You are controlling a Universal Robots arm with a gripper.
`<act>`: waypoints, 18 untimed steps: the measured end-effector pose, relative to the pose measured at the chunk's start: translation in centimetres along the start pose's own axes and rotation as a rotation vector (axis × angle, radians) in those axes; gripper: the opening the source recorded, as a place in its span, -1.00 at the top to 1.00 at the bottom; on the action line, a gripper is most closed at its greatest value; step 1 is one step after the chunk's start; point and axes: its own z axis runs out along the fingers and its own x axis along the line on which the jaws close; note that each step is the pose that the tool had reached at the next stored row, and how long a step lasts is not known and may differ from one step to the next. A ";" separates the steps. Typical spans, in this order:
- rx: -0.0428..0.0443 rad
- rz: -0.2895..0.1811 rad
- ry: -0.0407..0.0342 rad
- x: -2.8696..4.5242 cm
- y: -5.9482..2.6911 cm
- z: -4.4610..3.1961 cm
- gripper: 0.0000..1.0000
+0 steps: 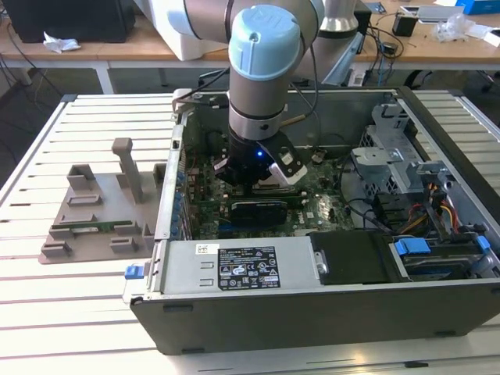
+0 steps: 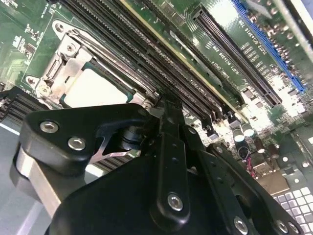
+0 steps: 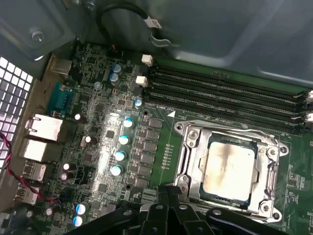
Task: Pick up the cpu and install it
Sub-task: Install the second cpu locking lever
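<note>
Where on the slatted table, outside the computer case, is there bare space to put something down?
The slatted table is bare in front of the grey holder tray and beside the computer case, on the exterior view's left. Inside the case it is crowded: the end effector hangs low over the motherboard.

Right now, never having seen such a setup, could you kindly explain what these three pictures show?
A robot arm reaches down into an open computer case lying on a slatted table; the exterior view is taken from off the arm. Both wrist views come from cameras riding on the arm, looking at the green motherboard. The cpu, a silver square, already sits in its socket, beside the long memory slots. The black gripper hovers just above, holding nothing I can see. A grey holder lies beside the case.
</note>
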 end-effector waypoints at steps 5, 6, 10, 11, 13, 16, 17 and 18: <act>0.0006 -0.001 -0.0029 0.04 0.09 -0.49 0.79; 0.0004 -0.001 -0.0031 0.04 0.10 -0.55 0.79; -0.0011 0.000 -0.0012 0.05 0.04 -0.19 0.79; -0.0009 0.000 -0.0008 0.05 -0.01 0.02 0.79; -0.0013 0.000 -0.0005 0.03 0.01 0.08 0.79; -0.0019 -0.001 -0.0011 0.05 -0.01 0.11 0.79; -0.0020 -0.001 -0.0018 0.09 -0.05 0.08 0.79; -0.0014 -0.001 -0.0024 0.12 -0.07 0.01 0.79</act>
